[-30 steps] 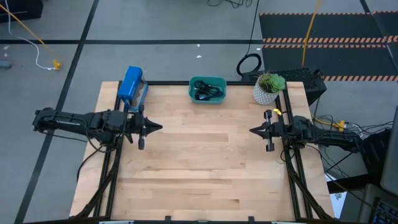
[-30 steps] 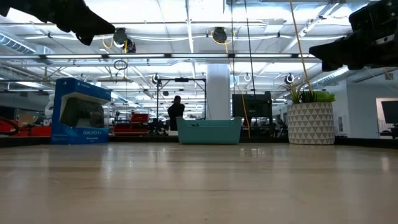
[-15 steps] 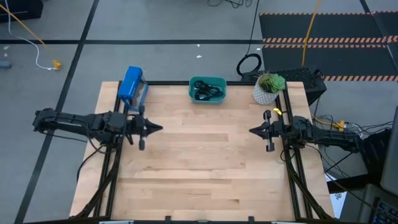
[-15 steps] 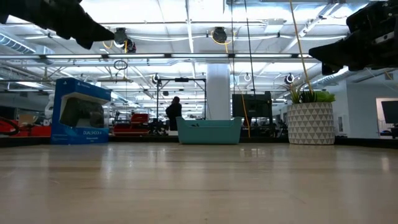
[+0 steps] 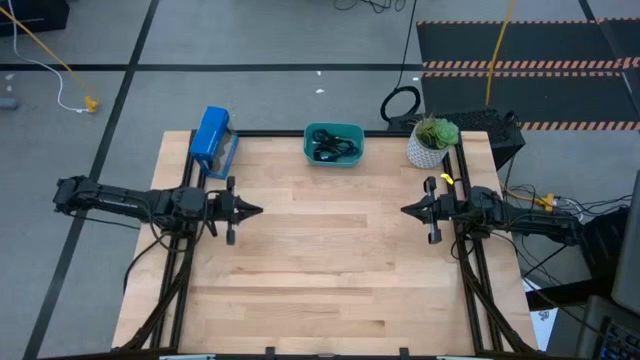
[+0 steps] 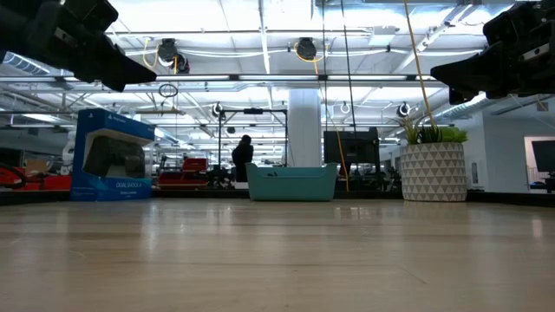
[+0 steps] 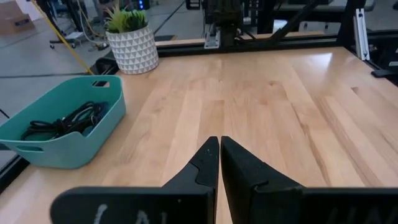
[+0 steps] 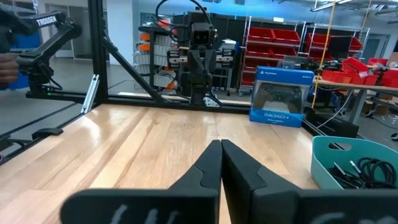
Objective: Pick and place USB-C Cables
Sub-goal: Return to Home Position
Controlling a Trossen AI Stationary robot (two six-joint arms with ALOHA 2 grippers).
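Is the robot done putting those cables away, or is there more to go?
It looks done: the cables lie in the teal bin at the table's far edge, and none shows on the bare wooden table. Nothing is in hand: the left claw and right claw are shut, empty, at opposite sides. Nothing seems left to move.

A wooden table (image 5: 320, 290) fills the middle. A blue box (image 5: 211, 136) stands at its far left edge (a game controller is pictured on it). A green plant in a white pot (image 5: 432, 141) sits at the far right corner. On the grey floor behind lie a black cable loop (image 5: 401, 104) and a yellow cord (image 5: 90, 102). A person (image 6: 243, 157) stands far off.
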